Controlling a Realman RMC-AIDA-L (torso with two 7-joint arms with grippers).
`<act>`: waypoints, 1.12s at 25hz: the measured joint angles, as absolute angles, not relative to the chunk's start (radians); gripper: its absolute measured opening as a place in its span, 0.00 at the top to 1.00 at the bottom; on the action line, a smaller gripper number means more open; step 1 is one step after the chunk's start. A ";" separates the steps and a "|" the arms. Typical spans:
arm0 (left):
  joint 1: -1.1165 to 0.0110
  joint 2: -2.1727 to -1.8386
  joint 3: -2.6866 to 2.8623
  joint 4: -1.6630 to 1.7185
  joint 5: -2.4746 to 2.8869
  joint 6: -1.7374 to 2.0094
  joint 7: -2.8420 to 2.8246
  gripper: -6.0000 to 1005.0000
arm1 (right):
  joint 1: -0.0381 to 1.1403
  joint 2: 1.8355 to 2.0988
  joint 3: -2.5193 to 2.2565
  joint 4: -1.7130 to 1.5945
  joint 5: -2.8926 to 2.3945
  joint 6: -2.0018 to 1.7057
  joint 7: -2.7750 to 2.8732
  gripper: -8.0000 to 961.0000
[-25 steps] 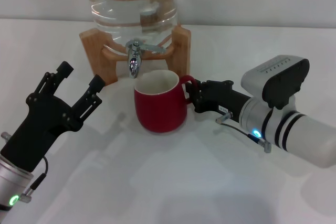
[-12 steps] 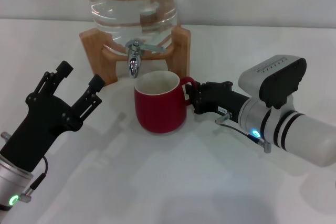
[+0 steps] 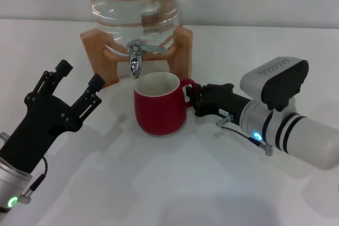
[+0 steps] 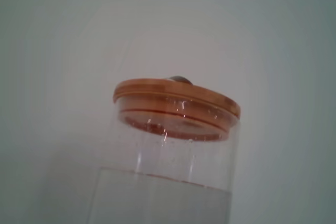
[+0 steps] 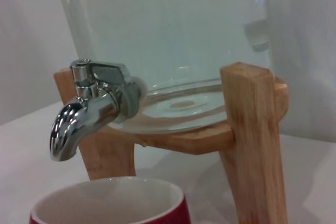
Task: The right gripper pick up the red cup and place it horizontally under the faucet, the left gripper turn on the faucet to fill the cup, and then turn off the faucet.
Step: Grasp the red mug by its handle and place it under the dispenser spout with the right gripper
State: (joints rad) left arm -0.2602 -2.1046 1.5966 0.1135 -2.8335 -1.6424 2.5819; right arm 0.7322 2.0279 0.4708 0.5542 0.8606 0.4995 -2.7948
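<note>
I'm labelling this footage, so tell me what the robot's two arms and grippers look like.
The left gripper is a black two-fingered claw on a silver wrist with a green light and a thin black cable. The right gripper is a black claw on a thick white-and-silver arm with black bands, a blue light and a grey-black box.

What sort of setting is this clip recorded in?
Probably a lab or test bench, not a real kitchen: a bare white table against a plain wall, holding only a water jug with a faucet on a wooden stand, and a red cup.
</note>
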 joint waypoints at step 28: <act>-0.261 -2.105 1.601 0.114 -2.858 -1.626 2.582 0.14 | 0.760 2.028 0.468 0.565 0.858 0.475 -2.741 0.78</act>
